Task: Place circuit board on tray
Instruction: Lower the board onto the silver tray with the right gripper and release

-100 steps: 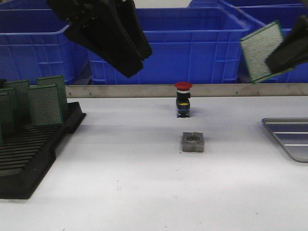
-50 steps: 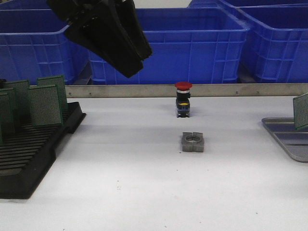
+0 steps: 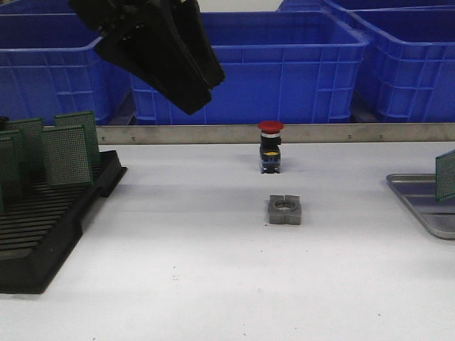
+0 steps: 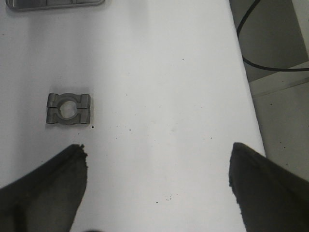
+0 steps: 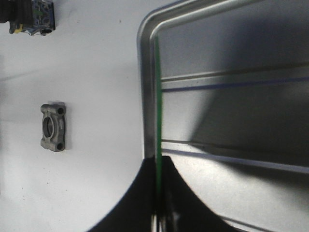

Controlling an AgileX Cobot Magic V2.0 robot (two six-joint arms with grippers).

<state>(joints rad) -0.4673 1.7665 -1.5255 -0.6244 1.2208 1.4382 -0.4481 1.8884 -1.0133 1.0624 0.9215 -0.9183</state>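
Note:
The green circuit board [image 5: 157,92] shows edge-on in the right wrist view, pinched between the shut fingers of my right gripper [image 5: 158,166]. It stands upright just inside the rim of the silver tray [image 5: 231,106]; I cannot tell whether it touches the floor. From the front only a strip of the circuit board [image 3: 446,175] shows at the right edge, over the tray [image 3: 425,206]. The right gripper itself is outside the front view. My left gripper [image 3: 199,92] hangs high at the back left, its jaws wide open [image 4: 157,162] and holding nothing.
A black slotted rack [image 3: 43,227] at the left holds several upright green boards [image 3: 67,153]. A red-capped push button [image 3: 271,147] and a grey metal block [image 3: 285,210] sit mid-table. Blue crates [image 3: 284,64] line the back behind a metal rail.
My right gripper has carried the board from high at the right down to the tray, and it leaves the front view. The left arm has not moved.

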